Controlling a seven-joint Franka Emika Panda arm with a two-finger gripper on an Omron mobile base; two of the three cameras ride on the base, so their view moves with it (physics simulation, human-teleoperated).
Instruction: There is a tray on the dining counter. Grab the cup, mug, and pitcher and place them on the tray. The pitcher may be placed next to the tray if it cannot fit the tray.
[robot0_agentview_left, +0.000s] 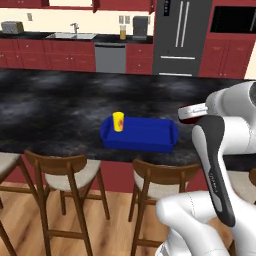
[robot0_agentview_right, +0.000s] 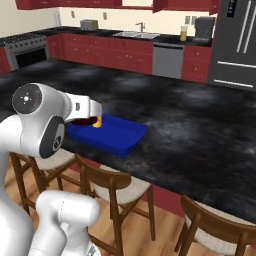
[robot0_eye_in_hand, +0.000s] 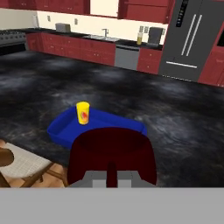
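Two-finger gripper (robot0_eye_in_hand: 111, 173) clenched on low dark red mug (robot0_eye_in_hand: 111, 153)
Small yellow cup (robot0_eye_in_hand: 82, 113) upright in shallow blue tray (robot0_eye_in_hand: 61, 131), approx 11 o'clock of mug

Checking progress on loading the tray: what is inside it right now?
Inside the blue tray the yellow cup stands upright at one end. The rest looks bare, though the dark red mug covers its near part in the hand view.

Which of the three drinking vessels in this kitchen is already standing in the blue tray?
The yellow cup, upright at one end of the tray. The dark red mug is held in the gripper, and the pitcher stands on the far counter by the sink.
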